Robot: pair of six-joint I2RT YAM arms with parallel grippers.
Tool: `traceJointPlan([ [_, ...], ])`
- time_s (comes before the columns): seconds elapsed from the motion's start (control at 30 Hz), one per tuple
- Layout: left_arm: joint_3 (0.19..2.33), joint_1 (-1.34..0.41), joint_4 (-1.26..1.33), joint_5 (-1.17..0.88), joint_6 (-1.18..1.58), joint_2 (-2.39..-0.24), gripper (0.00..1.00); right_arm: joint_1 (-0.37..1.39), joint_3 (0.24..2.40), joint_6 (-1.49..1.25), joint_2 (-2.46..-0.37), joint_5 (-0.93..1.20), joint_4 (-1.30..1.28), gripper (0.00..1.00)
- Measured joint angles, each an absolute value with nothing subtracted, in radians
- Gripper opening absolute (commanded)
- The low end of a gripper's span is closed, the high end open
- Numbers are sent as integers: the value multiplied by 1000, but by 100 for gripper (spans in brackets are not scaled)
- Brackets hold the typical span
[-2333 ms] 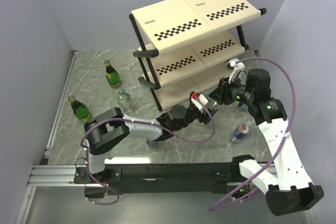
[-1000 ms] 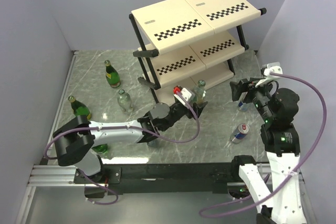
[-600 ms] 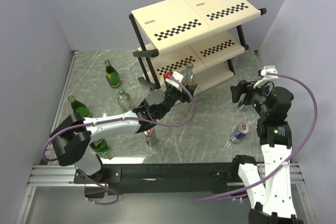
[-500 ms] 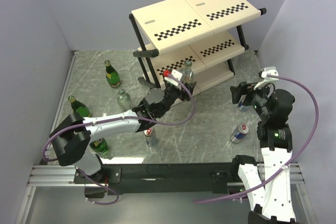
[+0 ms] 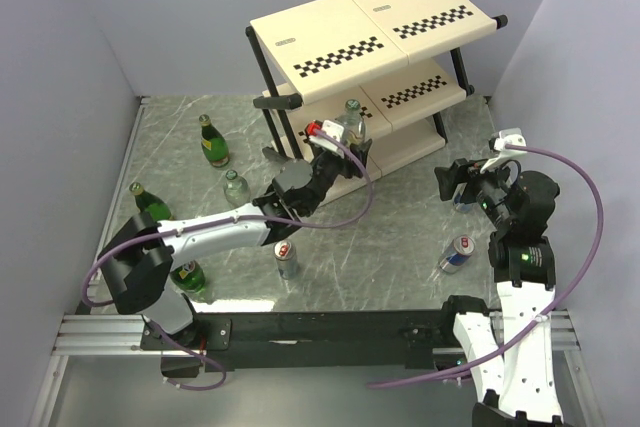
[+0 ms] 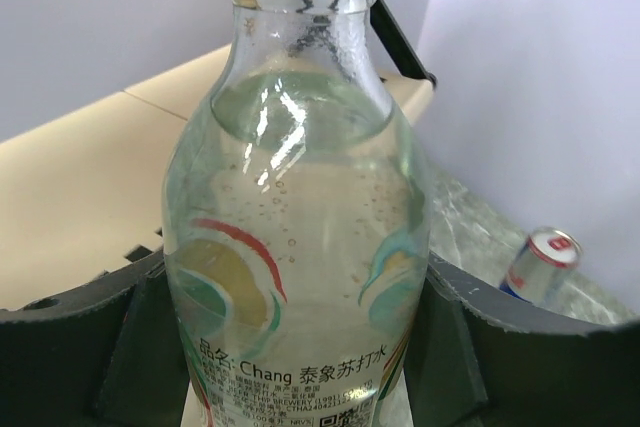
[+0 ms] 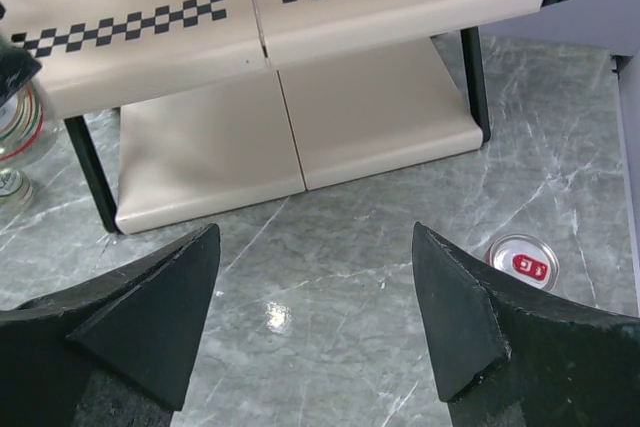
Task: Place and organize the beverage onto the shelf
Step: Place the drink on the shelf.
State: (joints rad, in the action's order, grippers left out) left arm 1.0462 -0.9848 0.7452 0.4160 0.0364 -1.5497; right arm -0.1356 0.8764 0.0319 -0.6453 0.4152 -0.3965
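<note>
Broadly, the marble worktop [image 5: 400, 237] carries the shelf [image 5: 370, 67] toward its far edge, right of centre. The left arm stretches from the near edge up to the shelf's front. The left claw [image 5: 343, 142] pinches a clear bottle [image 5: 351, 115] around its belly, upright, level with the middle tier's checkered strip. Whether its base is over the panel or just short of it cannot be told. The right claw [image 5: 452, 179] hangs spread and empty near the right edge, with a can [image 7: 521, 262] standing on the worktop just beside it. Waiting on the worktop are three green bottles [image 5: 211, 142] toward the left edge, a second clear bottle [image 5: 236, 190] near them, and two more cans [image 5: 286, 259] toward the near edge.

The step in hand looks like seating the held bottle on the middle tier. To do it well, I judge the arm should keep the bottle plumb and carry it inward until the base clears the tier's front lip, minding the top tier above the neck. It should then lower the bottle until it stands, and only then spread the claw. Setting it toward one end would leave room to group the rest.

Against the earliest picture, the left claw has risen from low beside the bottom tier to the middle tier. The right arm, then leaning in close to it, has drawn back toward the right edge.
</note>
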Motion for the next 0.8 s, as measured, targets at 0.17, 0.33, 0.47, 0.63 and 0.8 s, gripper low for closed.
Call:
traceJointPlan([
  [0.17, 1054, -957, 751, 426, 37, -1567, 0, -136, 876, 35, -645, 417, -396, 83],
  [0.33, 1055, -942, 751, 448, 36, -1582, 0, -136, 876, 35, -645, 421, -396, 83],
  [0.47, 1058, -942, 752, 464, 15, -1591, 0, -136, 876, 35, -645, 428, -396, 83],
  [0.63, 1084, -942, 785, 496, -27, -1626, 0, -136, 876, 35, -645, 432, -396, 83],
  [0.8, 1116, -941, 813, 545, -57, -1662, 0, -136, 876, 35, -645, 435, -396, 83],
])
